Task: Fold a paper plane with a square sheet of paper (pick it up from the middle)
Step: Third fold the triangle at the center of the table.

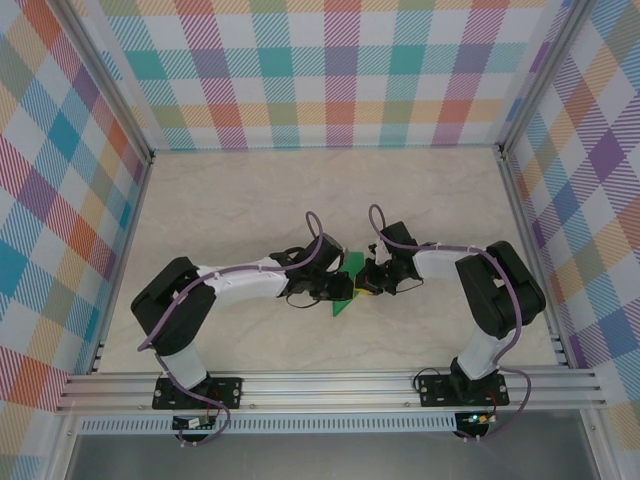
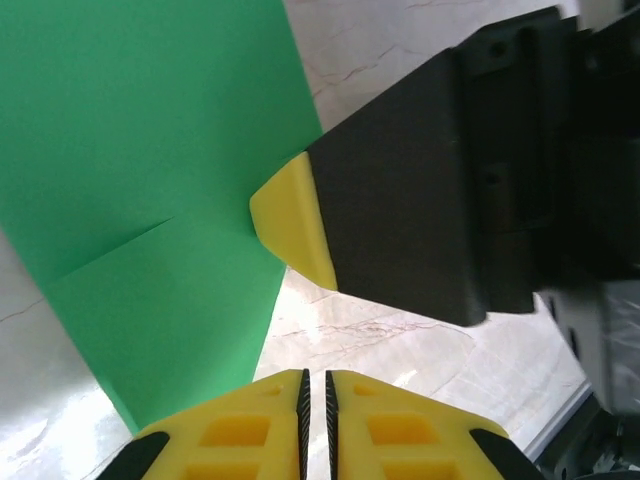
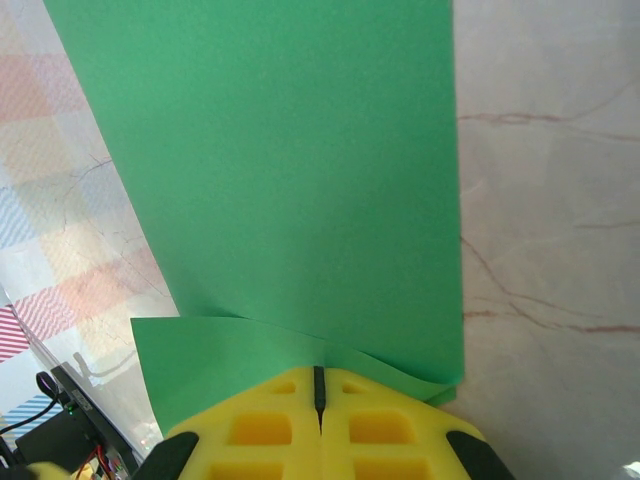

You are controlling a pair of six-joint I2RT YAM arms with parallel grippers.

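While my right pincer sat closed on the near edge of the green sheet of paper, where a folded flap curled up into its tips, the sheet ran straight away from it across the marble-patterned table, its long sides in line with the pincer. My left pincer hung opposite, its yellow tips almost together on nothing, a thin slit between them. In that wrist's view the sheet lay ahead and off to the left, its near corner just beside the tips, with one crease slanting across it. The right pincer's yellow fingertip touched the sheet's other edge.

Seen from above, both pincers met in the middle of the table with the sheet between them, its long axis running from the arms' side toward the far side. The right arm had the paper. The left was the free one and, in my judgement, the one to press the coming crease, reaching sideways onto the sheet.
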